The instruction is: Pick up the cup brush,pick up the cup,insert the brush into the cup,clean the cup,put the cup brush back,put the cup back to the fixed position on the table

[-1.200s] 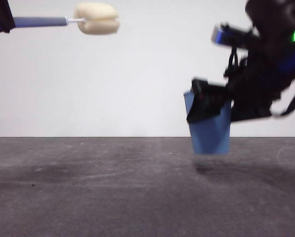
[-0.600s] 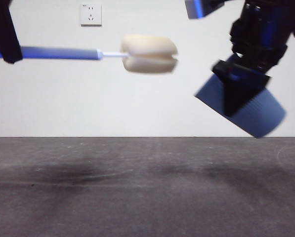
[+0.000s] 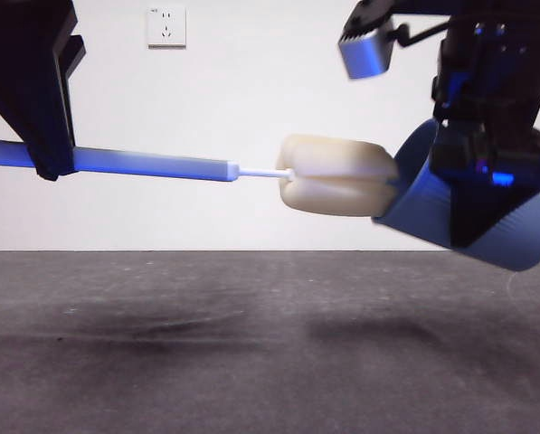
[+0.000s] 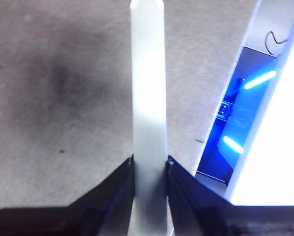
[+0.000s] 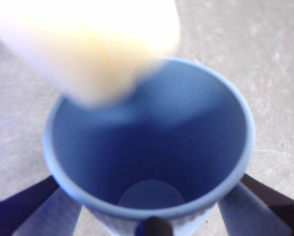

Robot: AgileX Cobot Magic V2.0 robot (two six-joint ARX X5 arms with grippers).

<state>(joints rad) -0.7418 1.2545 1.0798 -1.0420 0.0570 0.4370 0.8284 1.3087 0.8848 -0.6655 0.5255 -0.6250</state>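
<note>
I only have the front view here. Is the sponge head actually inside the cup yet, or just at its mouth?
Observer: The right wrist view shows the sponge head at the rim, the cup still bare at the bottom.
Operator: Is the brush gripped firmly?
Observer: The left gripper pinches the cup brush handle between both jaws.
Operator: And the cup?
Observer: The right gripper has a jaw on either side of it.

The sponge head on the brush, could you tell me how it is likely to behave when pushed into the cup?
The sponge head looks soft and puffy, so it will probably squash and spring back. It is nearly as wide as the cup mouth, so it may drag. The thin neck behind it might flex.
</note>
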